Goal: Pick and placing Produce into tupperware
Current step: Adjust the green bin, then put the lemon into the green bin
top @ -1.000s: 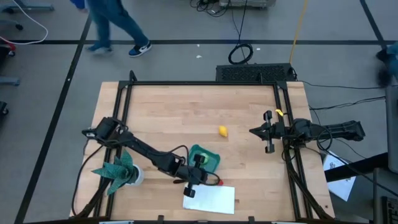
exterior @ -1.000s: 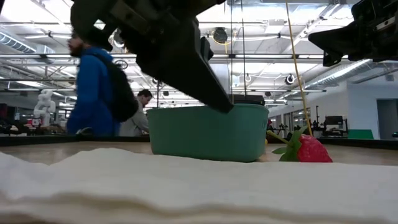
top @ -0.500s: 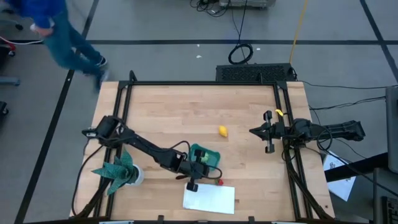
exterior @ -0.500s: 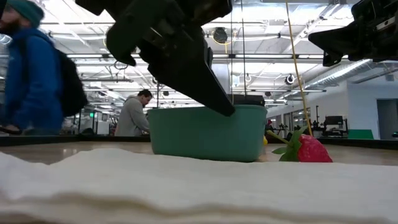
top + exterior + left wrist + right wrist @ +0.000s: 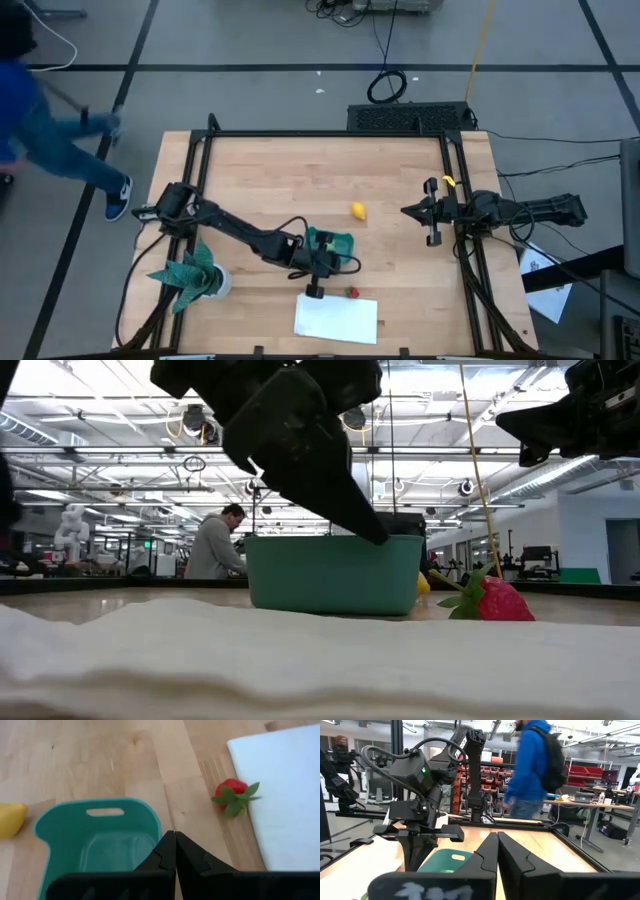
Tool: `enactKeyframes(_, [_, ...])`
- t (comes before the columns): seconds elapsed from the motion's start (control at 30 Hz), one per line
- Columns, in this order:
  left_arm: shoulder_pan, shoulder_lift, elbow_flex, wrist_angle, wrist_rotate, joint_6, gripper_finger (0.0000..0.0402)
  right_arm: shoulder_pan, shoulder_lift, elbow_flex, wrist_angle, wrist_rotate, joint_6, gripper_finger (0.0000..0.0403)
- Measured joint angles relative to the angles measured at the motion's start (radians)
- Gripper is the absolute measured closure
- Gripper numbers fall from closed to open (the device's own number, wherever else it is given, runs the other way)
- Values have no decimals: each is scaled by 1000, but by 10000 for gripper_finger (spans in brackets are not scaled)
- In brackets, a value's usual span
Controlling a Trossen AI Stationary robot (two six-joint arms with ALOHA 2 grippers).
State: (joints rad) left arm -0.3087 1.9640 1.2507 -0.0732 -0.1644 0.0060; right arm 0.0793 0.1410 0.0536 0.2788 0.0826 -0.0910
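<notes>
We can see the left claw (image 5: 343, 265) hanging over the near right edge of the teal tupperware (image 5: 330, 243), with its fingers pressed tight together and nothing between them. In the left wrist view the tupperware (image 5: 97, 840) looks bare inside as far as we can see, though the claw hides part of it, and the right wrist view shows some green inside, so we think the green piece has gone in already. The yellow lemon (image 5: 357, 210) lies on the wooden worktop (image 5: 300, 170) a little beyond the tupperware, apart from it. The little red strawberry (image 5: 352, 292) sits on the worktop just beside the edge of the flat white sheet (image 5: 336, 318), near the tupperware but not in it. The right claw (image 5: 405, 211) waits at the right side of the worktop, also squeezed closed and holding nothing. A leafy teal plant (image 5: 190, 272) stands at the left side. So we think the job is under way: the lemon and the strawberry both wait to be picked up and put in.
</notes>
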Motion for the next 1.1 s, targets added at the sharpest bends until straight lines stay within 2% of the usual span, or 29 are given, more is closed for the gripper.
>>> enactKeyframes(0.2, [21, 0, 0, 24, 13, 15, 401, 0, 0, 0, 0, 0, 0, 403])
enactKeyframes(0.33, [29, 0, 0, 24, 64, 36, 401, 0, 0, 0, 0, 0, 0, 403])
enactKeyframes(0.67, [44, 0, 0, -12, 25, 33, 401, 0, 0, 0, 0, 0, 0, 403])
enactKeyframes(0.83, [50, 0, 0, -12, 37, 47, 401, 0, 0, 0, 0, 0, 0, 403])
enactKeyframes(1.1, [15, -39, 36, 14, 182, 146, 401, 0, 0, 0, -2, 0, 0, 403])
